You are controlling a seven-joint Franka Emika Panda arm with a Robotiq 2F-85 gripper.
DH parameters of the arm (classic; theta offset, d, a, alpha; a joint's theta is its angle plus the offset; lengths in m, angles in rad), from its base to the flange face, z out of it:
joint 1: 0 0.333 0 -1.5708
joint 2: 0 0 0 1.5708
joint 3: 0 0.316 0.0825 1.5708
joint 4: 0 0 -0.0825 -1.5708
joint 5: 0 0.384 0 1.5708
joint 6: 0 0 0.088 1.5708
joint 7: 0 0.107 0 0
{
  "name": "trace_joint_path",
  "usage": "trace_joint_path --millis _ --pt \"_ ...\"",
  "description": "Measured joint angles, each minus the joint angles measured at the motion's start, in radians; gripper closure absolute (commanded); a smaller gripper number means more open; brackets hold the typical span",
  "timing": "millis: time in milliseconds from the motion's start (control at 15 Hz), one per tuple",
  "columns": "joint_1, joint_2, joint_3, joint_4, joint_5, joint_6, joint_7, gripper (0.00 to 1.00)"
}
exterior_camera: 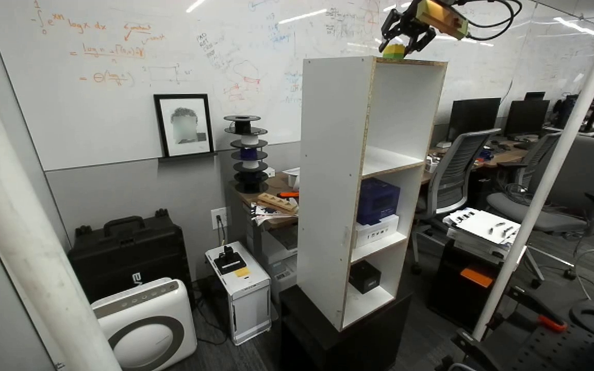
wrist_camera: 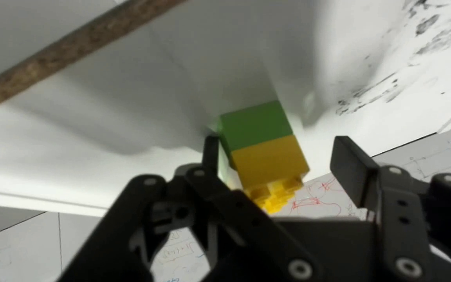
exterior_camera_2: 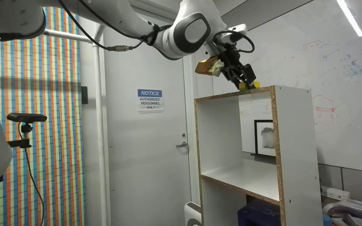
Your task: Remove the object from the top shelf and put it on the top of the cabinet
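The job looks almost done. The block is out of the top shelf and up on top of the cabinet, green part down, yellow part up. It seems to sit flat there, in from the brown edge and not touching it. I can't tell which corner is nearest.

The claw is spread wider than the block and has hold of nothing. Its two fingers stand on both sides of the block: one is right beside it, maybe touching, and the other is apart, with a gap you can see. I think all that is left is for the claw to go up and away without knocking the block over.

Now the count: one block, one claw, two fingers, one cabinet with three spaces. In the middle space, one purple box sits on one white box. In the bottom space there is one black box.
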Motion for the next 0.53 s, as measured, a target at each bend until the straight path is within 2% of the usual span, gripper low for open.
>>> trace_joint_path --millis 267,533 --pt "0.023 -0.06 0.001 -0.045 0.007 -0.069 -0.019 0.0" --pt "0.04 -0.207 -0.016 -0.16 0.099 -0.19 -0.154 0.0"
